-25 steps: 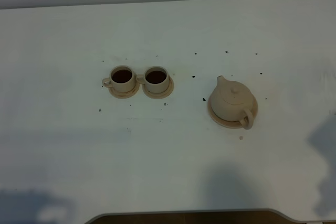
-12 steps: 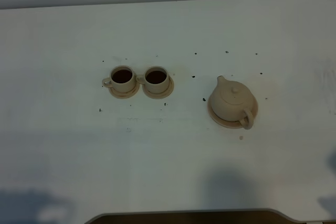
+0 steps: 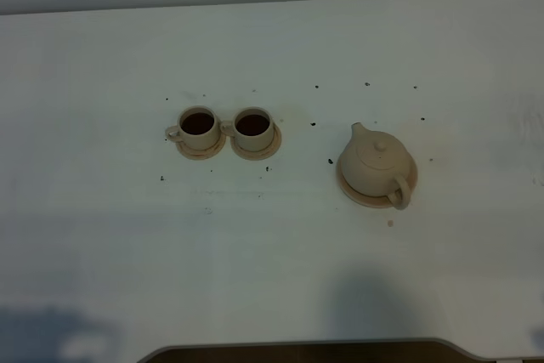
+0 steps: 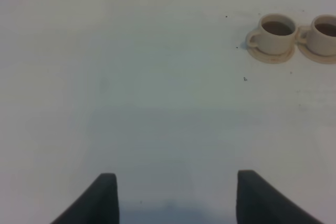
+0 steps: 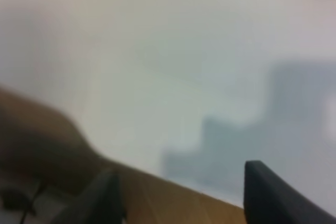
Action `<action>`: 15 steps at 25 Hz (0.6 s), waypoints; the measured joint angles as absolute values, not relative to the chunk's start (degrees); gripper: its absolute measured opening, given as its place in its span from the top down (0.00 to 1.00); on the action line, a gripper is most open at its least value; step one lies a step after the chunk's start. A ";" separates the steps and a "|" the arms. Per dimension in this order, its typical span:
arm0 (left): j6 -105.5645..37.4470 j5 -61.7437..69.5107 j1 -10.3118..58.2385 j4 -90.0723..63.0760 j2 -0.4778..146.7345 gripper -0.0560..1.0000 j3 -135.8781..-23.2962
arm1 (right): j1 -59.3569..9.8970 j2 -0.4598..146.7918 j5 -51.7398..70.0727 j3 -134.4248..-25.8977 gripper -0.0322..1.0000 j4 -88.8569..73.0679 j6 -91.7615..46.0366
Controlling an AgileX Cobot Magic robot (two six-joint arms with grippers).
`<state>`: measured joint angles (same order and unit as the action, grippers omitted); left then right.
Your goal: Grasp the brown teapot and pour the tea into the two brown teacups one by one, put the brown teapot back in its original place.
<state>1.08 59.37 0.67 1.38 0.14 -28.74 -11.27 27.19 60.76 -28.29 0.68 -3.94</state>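
Two grippers, left [image 4: 174, 195] and right [image 5: 181, 195], jaws apart, empty, above white table [image 3: 272, 252]

teapot [image 3: 375, 164]: pale tan, plain
teapot saucer [image 3: 350, 193]: same pale tan
two teacups [image 3: 198, 124] [image 3: 253, 127]: pale tan, dark brown tea inside
cup saucers [image 3: 202, 151]: tan
table [image 3: 102, 210]: white, scattered with small dark specks
gripper fingers [image 4: 102, 198]: black
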 joint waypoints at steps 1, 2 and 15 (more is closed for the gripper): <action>1.08 59.37 0.67 1.38 0.14 0.48 -28.74 | -8.14 25.87 60.76 -28.29 0.46 0.76 -3.94; 1.08 59.37 0.67 1.38 0.14 0.48 -28.74 | -6.08 24.71 60.76 -28.29 0.46 0.84 -3.94; 1.14 59.37 0.67 1.38 0.14 0.48 -28.74 | 4.70 6.97 60.81 -28.29 0.46 1.20 -3.36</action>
<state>1.14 59.37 0.67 1.38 0.14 -28.74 4.70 6.97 60.81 -28.29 1.20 -3.36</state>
